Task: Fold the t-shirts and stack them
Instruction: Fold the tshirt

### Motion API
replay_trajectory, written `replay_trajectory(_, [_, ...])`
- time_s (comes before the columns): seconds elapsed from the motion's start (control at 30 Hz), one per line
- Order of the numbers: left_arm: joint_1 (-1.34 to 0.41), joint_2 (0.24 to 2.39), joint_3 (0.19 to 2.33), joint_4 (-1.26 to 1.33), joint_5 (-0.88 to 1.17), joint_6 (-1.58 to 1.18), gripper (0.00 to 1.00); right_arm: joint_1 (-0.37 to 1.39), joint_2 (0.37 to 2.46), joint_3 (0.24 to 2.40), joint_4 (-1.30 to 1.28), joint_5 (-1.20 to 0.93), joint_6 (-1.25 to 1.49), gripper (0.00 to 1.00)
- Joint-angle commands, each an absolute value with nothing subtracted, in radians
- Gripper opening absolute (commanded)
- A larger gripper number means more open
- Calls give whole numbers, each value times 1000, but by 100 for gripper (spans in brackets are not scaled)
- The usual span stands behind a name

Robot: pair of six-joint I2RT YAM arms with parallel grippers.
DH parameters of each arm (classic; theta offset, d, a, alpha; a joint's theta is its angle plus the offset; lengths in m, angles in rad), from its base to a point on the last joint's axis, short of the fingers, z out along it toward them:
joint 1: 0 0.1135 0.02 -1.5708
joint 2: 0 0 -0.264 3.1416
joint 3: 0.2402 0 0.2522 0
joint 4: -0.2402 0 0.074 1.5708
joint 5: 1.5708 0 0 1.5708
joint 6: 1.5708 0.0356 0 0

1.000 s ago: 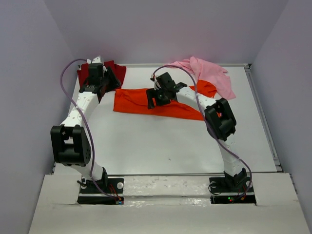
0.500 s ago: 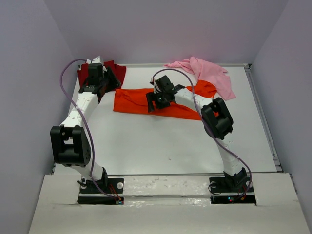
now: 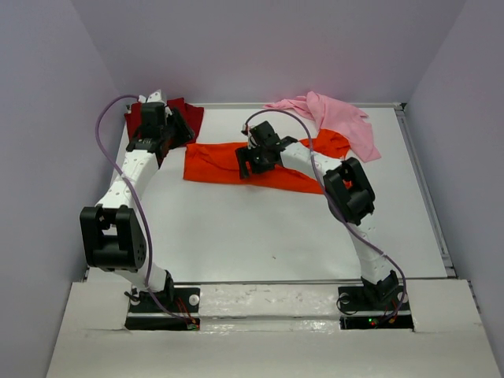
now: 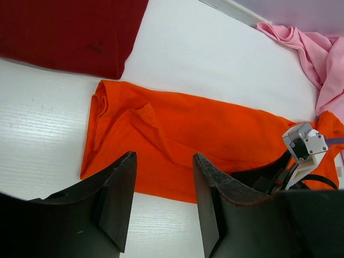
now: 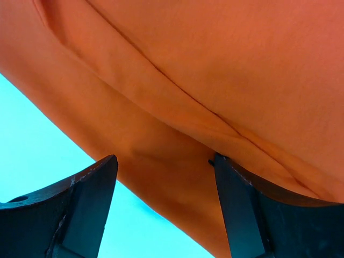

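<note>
The bright orange t-shirt [image 3: 216, 163] lies as a long folded strip across the back middle of the table; it also shows in the left wrist view [image 4: 188, 129] and the right wrist view [image 5: 215, 80]. The dark red t-shirt [image 3: 187, 116] lies flat at the back left corner [image 4: 70, 32]. The light pink t-shirt [image 3: 339, 118] lies crumpled at the back right [image 4: 317, 59], over the orange tee's right end. My left gripper [image 3: 175, 132] [image 4: 164, 199] is open and empty, above the dark red tee's near edge. My right gripper [image 3: 246, 164] [image 5: 164, 193] is open, low over the orange tee's near edge.
The white table [image 3: 268, 228] is walled in by lilac panels on the left, back and right. The arm bases stand at the near edge [image 3: 268, 303]. A purple cable loops along the left arm [image 3: 102, 126].
My right gripper has moved a little down toward the orange tee. My left arm has barely moved. The shirts lie as before.
</note>
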State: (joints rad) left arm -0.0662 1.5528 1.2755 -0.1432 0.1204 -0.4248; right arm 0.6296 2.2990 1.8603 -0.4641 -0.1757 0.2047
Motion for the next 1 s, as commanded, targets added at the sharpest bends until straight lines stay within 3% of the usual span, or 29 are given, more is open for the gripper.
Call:
replay_trajectory(0.0, [-72, 1505, 1266, -103, 135, -417, 56, 635, 2313, 1916, -451, -132, 172, 78])
replay_trajectory(0.97, [-80, 1508, 1262, -104, 130, -411, 56, 588, 2424, 2085, -500, -64, 110, 79])
